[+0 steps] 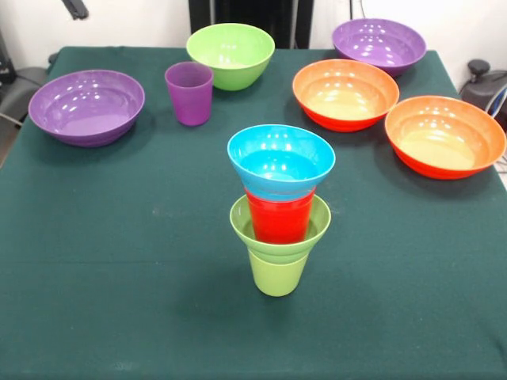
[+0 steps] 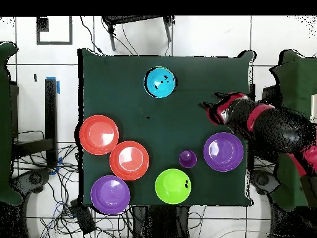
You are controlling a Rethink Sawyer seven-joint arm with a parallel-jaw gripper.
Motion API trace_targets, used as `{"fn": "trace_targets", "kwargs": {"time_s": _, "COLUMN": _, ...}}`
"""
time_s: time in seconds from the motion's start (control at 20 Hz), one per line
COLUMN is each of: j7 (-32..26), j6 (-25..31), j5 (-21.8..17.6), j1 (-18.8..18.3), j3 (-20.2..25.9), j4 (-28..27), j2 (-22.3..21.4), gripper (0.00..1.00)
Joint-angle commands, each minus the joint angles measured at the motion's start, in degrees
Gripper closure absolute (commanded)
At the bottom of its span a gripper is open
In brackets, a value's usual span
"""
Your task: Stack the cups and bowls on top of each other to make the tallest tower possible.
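The tower stands mid-table: a lime-green cup [image 1: 277,275], a small lime-green bowl [image 1: 314,224], a red cup [image 1: 279,219] and a small blue bowl [image 1: 281,162] on top. From overhead only the blue bowl [image 2: 160,82] shows. The purple cup [image 1: 189,93] [image 2: 187,158] stands alone beside the medium lime-green bowl [image 1: 230,54] [image 2: 173,186]. The gripper [image 2: 209,106] shows in the overhead view, and just a fingertip of it at the front view's top left edge. It is at the end of the red and black arm [image 2: 266,124] over the table's right side, apart from the tower and holding nothing that I can see.
Two wide purple bowls [image 1: 86,105] [image 1: 379,43] and two wide orange bowls [image 1: 345,93] [image 1: 445,135] lie open side up along the far half of the green table. Overhead they sit at the lower half [image 2: 223,151] [image 2: 110,194] [image 2: 129,160] [image 2: 99,134].
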Motion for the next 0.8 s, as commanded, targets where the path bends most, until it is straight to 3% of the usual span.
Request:
{"fn": "trace_targets", "kwargs": {"time_s": 0.05, "j7": 4.2, "j6": -5.2, "j5": -4.5, "j1": 5.0, "j3": -1.6, "j4": 4.9, "j2": 2.3, "gripper": 0.00}}
{"fn": "trace_targets", "kwargs": {"time_s": 0.6, "j7": 7.4, "j6": -9.2, "j5": -3.5, "j1": 6.7, "j3": -3.8, "j4": 6.2, "j2": 1.8, "gripper": 0.00}}
{"fn": "trace_targets", "kwargs": {"time_s": 0.8, "j7": 6.2, "j6": -10.1, "j5": -4.5, "j1": 7.5, "j3": -5.5, "j4": 5.6, "j2": 4.7, "gripper": 0.00}}
